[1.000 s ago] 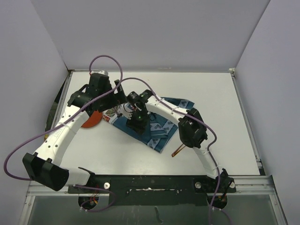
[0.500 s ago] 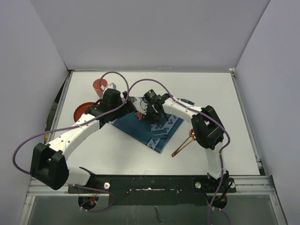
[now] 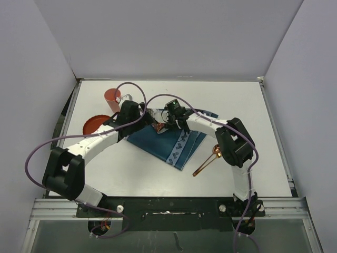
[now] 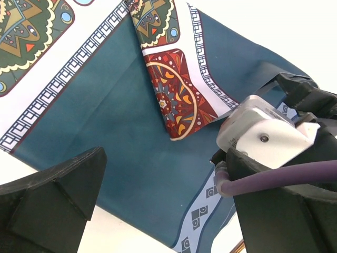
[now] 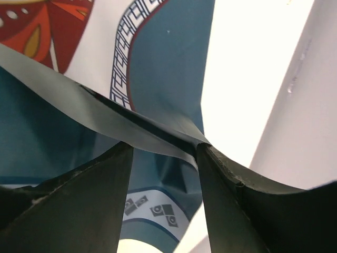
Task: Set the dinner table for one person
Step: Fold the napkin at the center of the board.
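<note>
Compared with a second ago, the left arm has swung clear of the far-left area. The red cup (image 3: pixel 111 96) and red plate (image 3: pixel 93 125) are now exposed, where before the cup was hidden and the plate mostly covered. The left end effector (image 4: pixel 166 158) has moved onto the placemat's (image 3: pixel 171 143) left corner. The right end effector (image 5: pixel 164 150) has shifted toward the mat's far edge. The right forearm has moved off the copper spoon (image 3: pixel 207 162), so its bowl is now visible.

The top view gives the layout only; the fingers are too small to read there. The left wrist view shows a mat corner flipped over with its red patterned face up, and the left end effector's fingers spread wide with nothing between them. The right wrist view shows a raised fold of mat at the right end effector's part-open fingers, so it is not clamped on the placemat.

The white tabletop (image 3: pixel 242 110) lies under everything. The cup and plate sit at its left, the mat at centre and the spoon just right of the mat. Both end effectors are above the mat and not touching the tabletop, and bare tabletop shows to the right of the fold in the right wrist view.
</note>
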{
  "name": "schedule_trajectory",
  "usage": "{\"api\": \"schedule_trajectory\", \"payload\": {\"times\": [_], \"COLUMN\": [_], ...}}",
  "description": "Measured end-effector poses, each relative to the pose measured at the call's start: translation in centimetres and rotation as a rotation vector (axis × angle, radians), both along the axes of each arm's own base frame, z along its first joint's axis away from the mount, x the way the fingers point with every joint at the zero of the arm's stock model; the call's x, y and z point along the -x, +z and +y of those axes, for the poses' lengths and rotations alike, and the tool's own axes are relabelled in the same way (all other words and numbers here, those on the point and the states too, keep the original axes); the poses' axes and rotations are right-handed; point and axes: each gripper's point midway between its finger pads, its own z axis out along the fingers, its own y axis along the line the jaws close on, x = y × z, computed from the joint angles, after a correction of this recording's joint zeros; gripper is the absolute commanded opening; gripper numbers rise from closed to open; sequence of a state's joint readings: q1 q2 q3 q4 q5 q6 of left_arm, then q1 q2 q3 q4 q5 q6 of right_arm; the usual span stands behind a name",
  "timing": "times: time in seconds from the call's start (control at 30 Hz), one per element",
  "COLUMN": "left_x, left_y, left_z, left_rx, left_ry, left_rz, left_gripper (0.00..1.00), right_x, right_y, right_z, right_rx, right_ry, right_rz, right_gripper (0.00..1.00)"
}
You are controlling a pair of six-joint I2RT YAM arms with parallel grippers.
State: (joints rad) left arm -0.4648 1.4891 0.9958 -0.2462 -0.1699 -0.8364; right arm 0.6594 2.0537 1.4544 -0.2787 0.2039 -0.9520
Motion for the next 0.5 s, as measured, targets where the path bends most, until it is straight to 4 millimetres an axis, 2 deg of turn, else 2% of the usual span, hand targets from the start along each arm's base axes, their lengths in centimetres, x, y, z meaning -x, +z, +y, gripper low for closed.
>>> {"api": "schedule_trajectory", "payload": {"times": [0.13,0.3,0.43,0.5], "left_x": [0.0,1.5,1.3,0.9], "left_y": [-1.5,-4.6,-4.5,-3.9], "left_z": [0.0,-0.7,-1.0,-1.2], "left_rx": [0.039,0.077,0.098,0.104], "left_ry": [0.006,-0.023,-0.023,-0.027], "left_rz": [0.061,0.183,0.184,0.166], "left_gripper": [0.98,0.98,0.98,0.98], "right_x": [-0.3,0.7,0.1,-0.2], "right_y": [0.1,-2.3,-2.3,-2.3], "right_z": [-0.3,-1.5,-1.8,-1.7], "right_rx": [0.064,0.114,0.093,0.060], "right_ry": [0.013,0.028,0.026,0.025], "right_rz": [-0.063,-0.062,-0.073,-0.070], "right_gripper": [0.53,0.52,0.49,0.42]}}
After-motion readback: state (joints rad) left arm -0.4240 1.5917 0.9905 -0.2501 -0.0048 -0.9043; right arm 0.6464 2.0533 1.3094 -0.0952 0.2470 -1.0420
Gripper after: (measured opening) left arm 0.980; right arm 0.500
